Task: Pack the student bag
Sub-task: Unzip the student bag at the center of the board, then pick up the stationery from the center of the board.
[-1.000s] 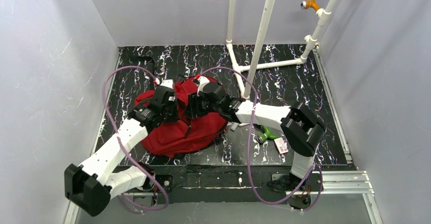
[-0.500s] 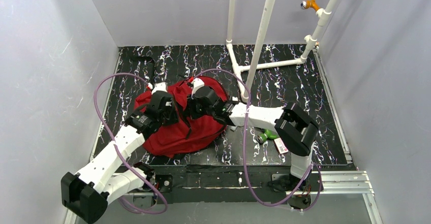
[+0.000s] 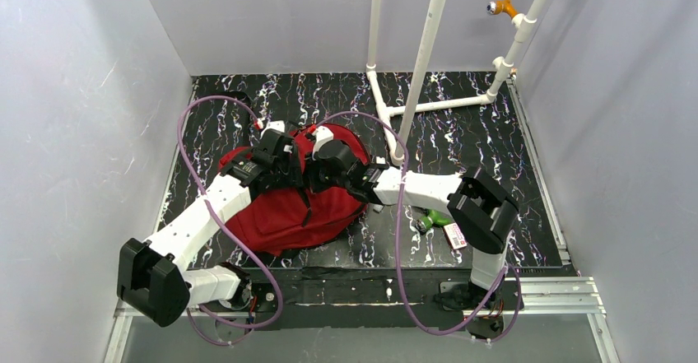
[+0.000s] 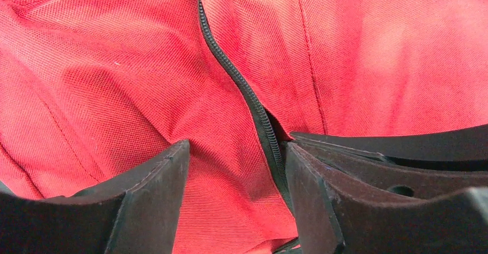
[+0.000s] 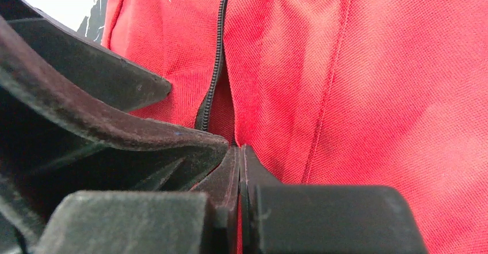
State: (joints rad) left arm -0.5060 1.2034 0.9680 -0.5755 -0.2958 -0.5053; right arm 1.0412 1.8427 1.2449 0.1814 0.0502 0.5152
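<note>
Red student bag (image 3: 284, 215) sits left of centre on the bench (image 3: 469, 132); your left hand (image 4: 236, 173) is spread astride its zipper (image 4: 244, 95), your right hand (image 5: 239, 167) pinches a fold beside it. Opening seems in hand: next, close left and part the edges.

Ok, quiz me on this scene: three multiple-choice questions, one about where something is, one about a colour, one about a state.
1. Where does the green item lie relative to the student bag?
A. on top of it
B. on the table, to its right
C. behind it, against the wall

2. What colour is the bag's zipper?
A. black
B. white
C. yellow

3. How is the left gripper?
A. shut on a strap
B. open, with a finger on each side of the zipper
C. out of view

Answers: B, it rests on the dark tabletop clear of the bag's right edge; A, dark teeth run through the red cloth; B, the left wrist view shows a wide gap between the fingers.
</note>
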